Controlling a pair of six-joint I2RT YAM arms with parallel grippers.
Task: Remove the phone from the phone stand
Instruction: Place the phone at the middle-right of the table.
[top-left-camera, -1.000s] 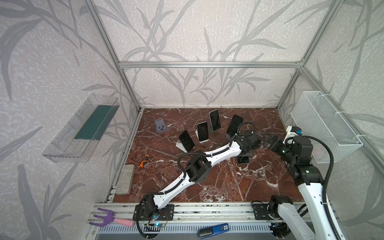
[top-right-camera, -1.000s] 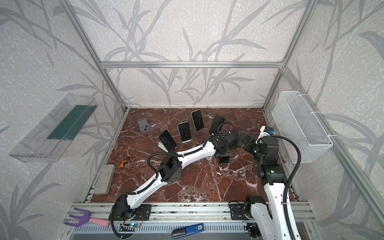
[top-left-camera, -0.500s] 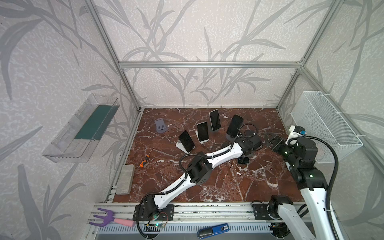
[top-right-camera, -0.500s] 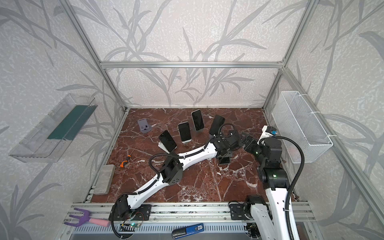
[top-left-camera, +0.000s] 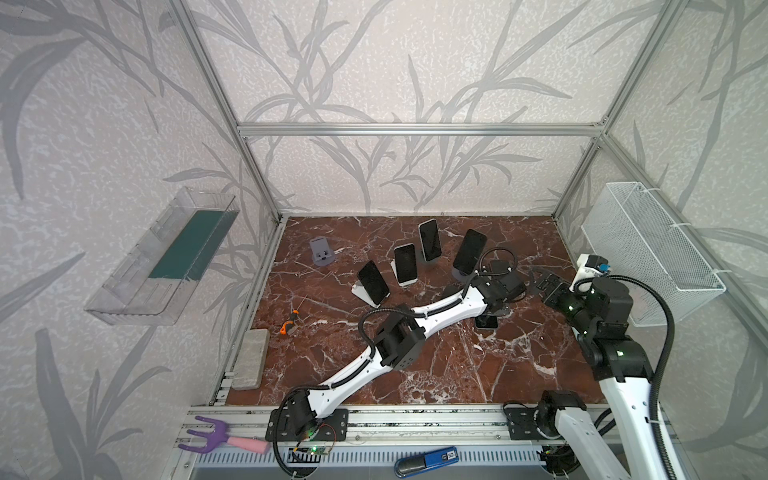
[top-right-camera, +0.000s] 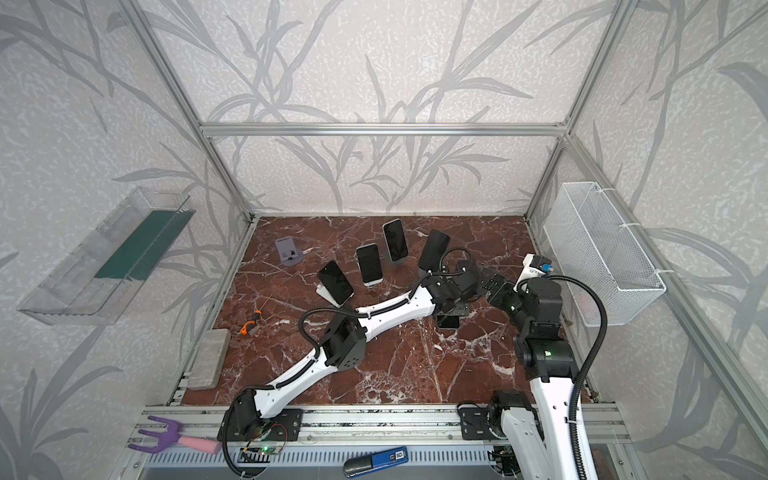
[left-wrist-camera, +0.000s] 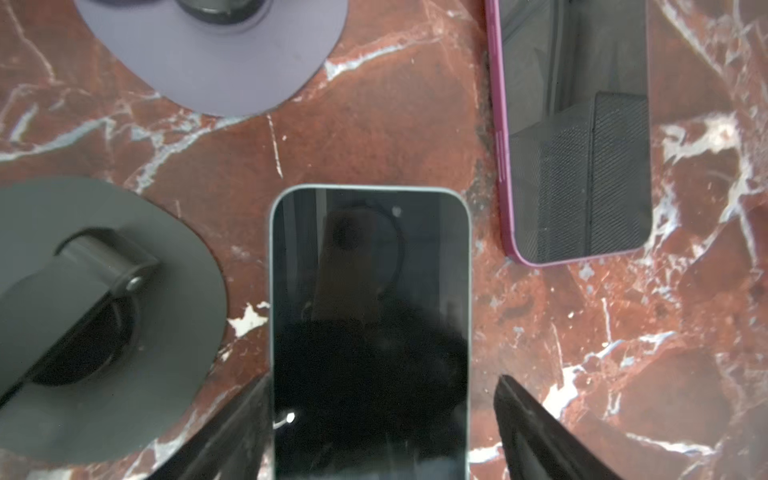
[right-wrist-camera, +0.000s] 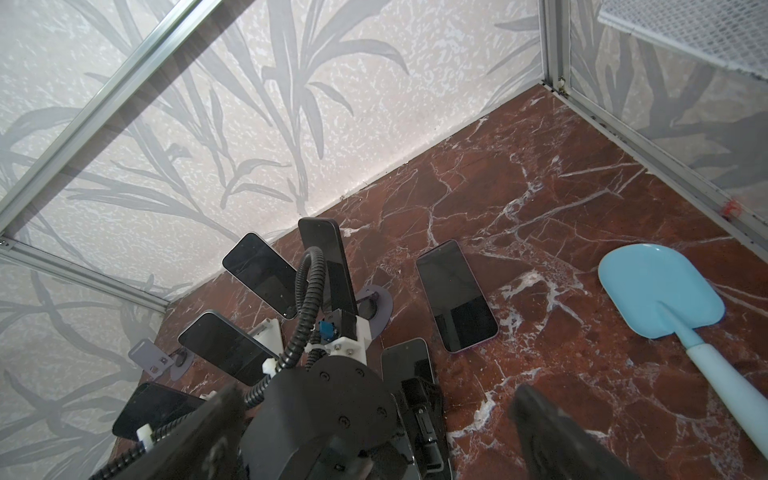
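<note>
Left gripper (left-wrist-camera: 382, 378) stood spread around the pale-edged phone (left-wrist-camera: 370, 332), one finger (left-wrist-camera: 232, 428) close against its side and the other clear of it. That phone lay flat, screen up, on the tabletop (left-wrist-camera: 374, 124), just beside the black stand (left-wrist-camera: 104, 311). Right gripper (right-wrist-camera: 378, 388) hung nearby, spread wide, holding nothing.

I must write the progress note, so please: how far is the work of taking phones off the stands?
Done: a magenta phone and a pale-edged phone lie flat on the table. In hand: nothing; the left fingers stand apart beside the pale-edged phone, the right fingers are open and empty. Left: four phones on stands.
</note>
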